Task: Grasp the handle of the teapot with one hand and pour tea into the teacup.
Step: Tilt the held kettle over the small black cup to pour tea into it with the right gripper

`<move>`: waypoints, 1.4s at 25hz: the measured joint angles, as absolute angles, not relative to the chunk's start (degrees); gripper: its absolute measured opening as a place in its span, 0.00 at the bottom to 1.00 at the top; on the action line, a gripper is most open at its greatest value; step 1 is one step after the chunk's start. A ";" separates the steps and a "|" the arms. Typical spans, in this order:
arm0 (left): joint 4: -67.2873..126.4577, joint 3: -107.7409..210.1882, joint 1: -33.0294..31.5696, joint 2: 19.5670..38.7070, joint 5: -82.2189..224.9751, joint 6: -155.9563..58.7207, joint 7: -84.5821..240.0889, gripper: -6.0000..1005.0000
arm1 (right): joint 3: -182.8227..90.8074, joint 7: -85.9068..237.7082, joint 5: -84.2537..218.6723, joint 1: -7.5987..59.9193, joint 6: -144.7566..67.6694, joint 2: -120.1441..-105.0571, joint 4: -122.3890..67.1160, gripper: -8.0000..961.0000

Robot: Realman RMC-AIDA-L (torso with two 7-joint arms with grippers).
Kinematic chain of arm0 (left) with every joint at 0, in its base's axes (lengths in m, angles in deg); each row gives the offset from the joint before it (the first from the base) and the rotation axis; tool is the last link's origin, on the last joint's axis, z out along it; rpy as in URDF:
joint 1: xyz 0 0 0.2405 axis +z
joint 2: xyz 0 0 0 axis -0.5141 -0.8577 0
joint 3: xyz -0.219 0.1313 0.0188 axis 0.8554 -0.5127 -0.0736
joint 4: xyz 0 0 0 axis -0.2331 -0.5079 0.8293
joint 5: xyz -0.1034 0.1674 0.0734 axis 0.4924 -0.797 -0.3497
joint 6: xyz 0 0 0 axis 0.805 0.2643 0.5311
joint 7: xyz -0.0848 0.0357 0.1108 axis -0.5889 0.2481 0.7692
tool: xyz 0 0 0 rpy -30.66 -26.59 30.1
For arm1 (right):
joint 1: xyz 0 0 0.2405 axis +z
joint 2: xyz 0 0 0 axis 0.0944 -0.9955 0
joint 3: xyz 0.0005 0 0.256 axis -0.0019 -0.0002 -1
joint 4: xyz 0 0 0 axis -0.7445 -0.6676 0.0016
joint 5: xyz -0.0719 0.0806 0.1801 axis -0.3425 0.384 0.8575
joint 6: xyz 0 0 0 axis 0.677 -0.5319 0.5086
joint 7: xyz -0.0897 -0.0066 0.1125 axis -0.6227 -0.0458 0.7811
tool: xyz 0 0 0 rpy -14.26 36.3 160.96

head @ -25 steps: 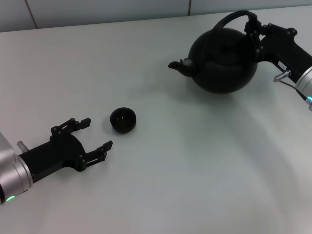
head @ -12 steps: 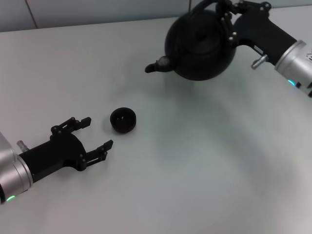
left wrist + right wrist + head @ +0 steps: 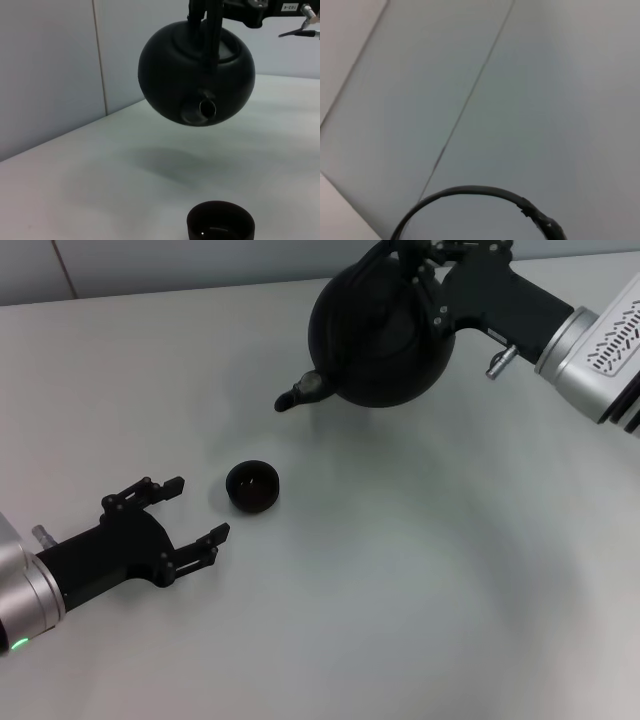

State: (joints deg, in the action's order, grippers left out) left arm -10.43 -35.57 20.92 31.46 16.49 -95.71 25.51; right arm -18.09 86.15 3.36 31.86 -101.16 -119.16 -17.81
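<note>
Aloft, teapot: right gripper clamps its handle, spout tipped down.
Teacup: on tabletop.
Left gripper: spread wide beside teacup.

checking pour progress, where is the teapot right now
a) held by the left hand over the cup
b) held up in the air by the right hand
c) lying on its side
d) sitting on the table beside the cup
b: the right hand holds the teapot by its handle, lifted off the table, its shadow below; the cup sits apart, and the left hand is open and empty.

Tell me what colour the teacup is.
Black all over; the teacup shows best in the head view, near the left gripper.
</note>
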 joint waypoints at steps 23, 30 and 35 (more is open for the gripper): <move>-10.57 -35.50 20.29 31.47 16.48 -95.83 24.81 0.81 | -11.82 83.19 3.23 33.21 -101.60 -119.34 -16.19 0.09; -10.57 -35.50 20.30 31.47 16.48 -95.67 24.81 0.81 | -10.61 83.19 3.29 33.68 -101.19 -119.34 -15.20 0.09; -10.89 -35.50 20.17 31.47 16.48 -95.67 24.24 0.81 | -10.18 83.19 3.26 33.79 -101.08 -119.29 -14.67 0.09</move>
State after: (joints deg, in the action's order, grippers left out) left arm -10.89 -35.50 20.17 31.47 16.48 -95.67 24.24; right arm -10.18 83.19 3.26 33.79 -101.08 -119.29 -14.67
